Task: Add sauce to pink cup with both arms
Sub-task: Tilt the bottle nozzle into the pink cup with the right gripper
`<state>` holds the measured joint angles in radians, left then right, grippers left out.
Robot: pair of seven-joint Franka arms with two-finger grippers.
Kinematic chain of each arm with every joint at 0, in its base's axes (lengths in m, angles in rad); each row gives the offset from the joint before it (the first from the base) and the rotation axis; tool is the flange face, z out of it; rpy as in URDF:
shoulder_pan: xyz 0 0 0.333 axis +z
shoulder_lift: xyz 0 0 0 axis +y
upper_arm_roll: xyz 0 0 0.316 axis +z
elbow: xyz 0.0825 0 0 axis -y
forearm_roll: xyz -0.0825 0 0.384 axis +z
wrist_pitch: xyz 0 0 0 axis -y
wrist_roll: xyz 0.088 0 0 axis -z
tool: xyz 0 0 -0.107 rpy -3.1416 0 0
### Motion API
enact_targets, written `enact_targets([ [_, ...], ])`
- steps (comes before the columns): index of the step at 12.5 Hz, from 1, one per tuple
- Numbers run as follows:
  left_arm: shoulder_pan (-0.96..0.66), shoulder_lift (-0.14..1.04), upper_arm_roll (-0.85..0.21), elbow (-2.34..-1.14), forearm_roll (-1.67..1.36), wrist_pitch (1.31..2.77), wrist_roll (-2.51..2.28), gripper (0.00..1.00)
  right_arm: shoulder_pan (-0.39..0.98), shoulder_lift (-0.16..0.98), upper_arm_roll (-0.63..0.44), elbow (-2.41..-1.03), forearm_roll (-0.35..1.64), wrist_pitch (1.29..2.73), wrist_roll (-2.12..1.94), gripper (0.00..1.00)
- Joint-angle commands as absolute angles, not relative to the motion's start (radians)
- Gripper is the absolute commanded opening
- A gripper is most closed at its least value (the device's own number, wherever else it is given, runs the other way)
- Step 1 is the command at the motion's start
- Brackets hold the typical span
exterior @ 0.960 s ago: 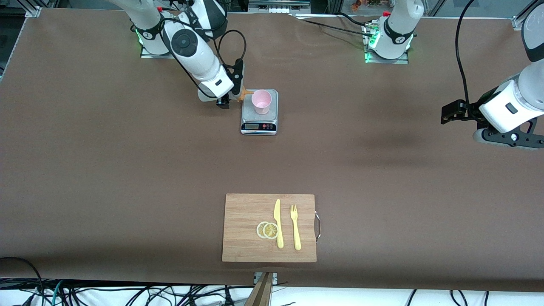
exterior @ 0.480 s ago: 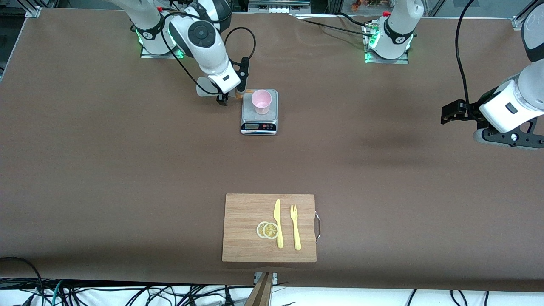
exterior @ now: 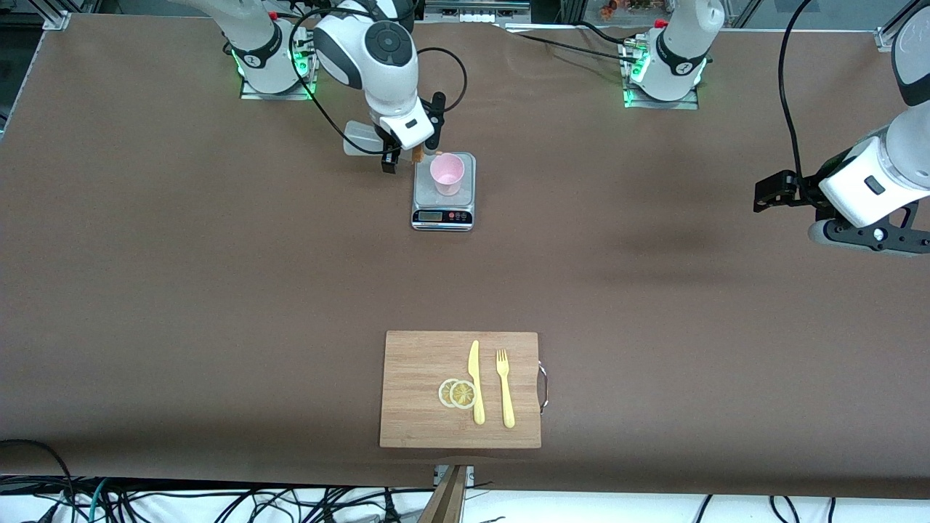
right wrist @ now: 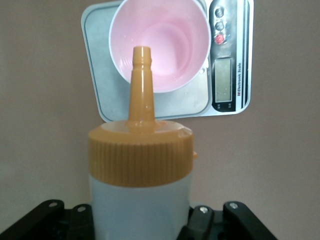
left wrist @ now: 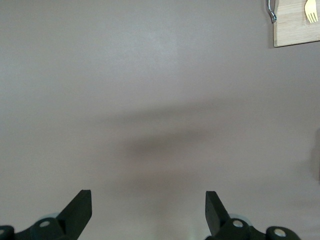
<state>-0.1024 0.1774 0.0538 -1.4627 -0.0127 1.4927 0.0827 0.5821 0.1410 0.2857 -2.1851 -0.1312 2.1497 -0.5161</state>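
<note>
Nearest the camera, a wooden cutting board (exterior: 461, 389) carries two lemon slices (exterior: 457, 394), a yellow knife (exterior: 476, 382) and a yellow fork (exterior: 505, 388). Toward the left arm's end, the left gripper (exterior: 766, 195) waits over bare table, jaws spread wide, nothing between them. Farther from the camera, the pink cup (exterior: 446, 173) stands upright on a kitchen scale (exterior: 444, 216). The right gripper (exterior: 404, 154) hangs at the scale's edge, clenched on the sauce bottle (right wrist: 140, 195), its orange nozzle (right wrist: 140, 82) seemingly aimed at the cup's mouth.
</note>
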Motion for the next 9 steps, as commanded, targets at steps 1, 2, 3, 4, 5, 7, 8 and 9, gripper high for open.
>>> enact_targets([
  [1, -0.098, 0.190, 0.051, -1.431, -0.002, 1.473, 0.098, 1.00, 0.606, 0.190, 0.285, -2.083, -0.184, 2.037, -0.474, 0.00],
  [2, -0.098, 0.190, 0.051, -1.431, -0.002, 1.473, 0.098, 1.00, 0.610, 0.192, 0.285, -2.082, -0.201, 2.030, -0.463, 0.00],
  [3, -0.098, 0.190, 0.051, -1.431, -0.002, 1.473, 0.098, 1.00, 0.614, 0.192, 0.285, -2.082, -0.207, 2.026, -0.459, 0.00],
  [4, -0.098, 0.190, 0.051, -1.431, -0.002, 1.473, 0.098, 1.00, 0.621, 0.198, 0.285, -2.080, -0.210, 2.017, -0.457, 0.00],
  [5, -0.100, 0.190, 0.051, -1.431, -0.002, 1.473, 0.098, 1.00, 0.626, 0.202, 0.285, -2.071, -0.227, 2.007, -0.453, 0.00],
  [7, -0.100, 0.190, 0.051, -1.431, -0.002, 1.473, 0.098, 1.00, 0.637, 0.221, 0.285, -2.042, -0.262, 1.958, -0.436, 0.00],
  [8, -0.100, 0.190, 0.051, -1.431, -0.002, 1.473, 0.098, 1.00, 0.644, 0.236, 0.285, -2.020, -0.267, 1.932, -0.436, 0.00],
  [9, -0.101, 0.190, 0.049, -1.431, -0.002, 1.473, 0.098, 1.00, 0.649, 0.247, 0.285, -2.004, -0.287, 1.910, -0.434, 0.00],
])
